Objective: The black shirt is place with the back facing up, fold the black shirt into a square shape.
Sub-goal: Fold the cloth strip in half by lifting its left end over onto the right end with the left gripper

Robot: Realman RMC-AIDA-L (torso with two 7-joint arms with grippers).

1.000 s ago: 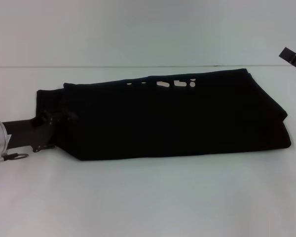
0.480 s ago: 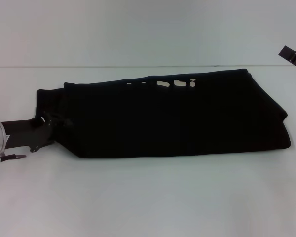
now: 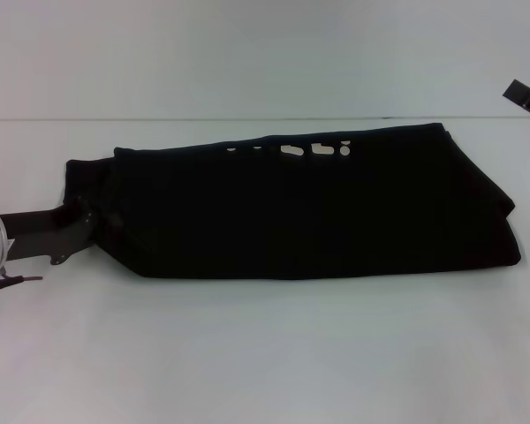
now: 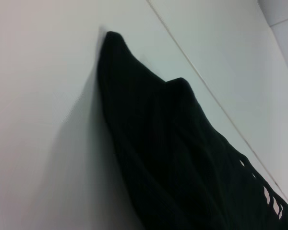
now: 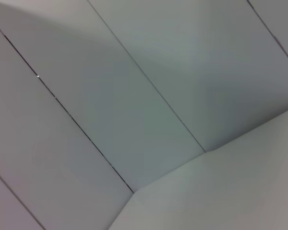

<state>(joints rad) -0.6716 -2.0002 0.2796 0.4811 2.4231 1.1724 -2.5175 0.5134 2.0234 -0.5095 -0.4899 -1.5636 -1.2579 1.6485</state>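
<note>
We draw our left gripper (image 3: 95, 223) back slightly along the black shirt (image 3: 309, 212)'s left end; it is closing to pinch the fabric. The cross fold seems next.

Bright even light; soft shadow beside black shirt (image 4: 173, 158); wrist views slightly blurred.

Matt black cloth shirt (image 3: 309, 212) with pale printed lettering (image 3: 291, 148), on smooth matt white table (image 3: 265, 353).
</note>
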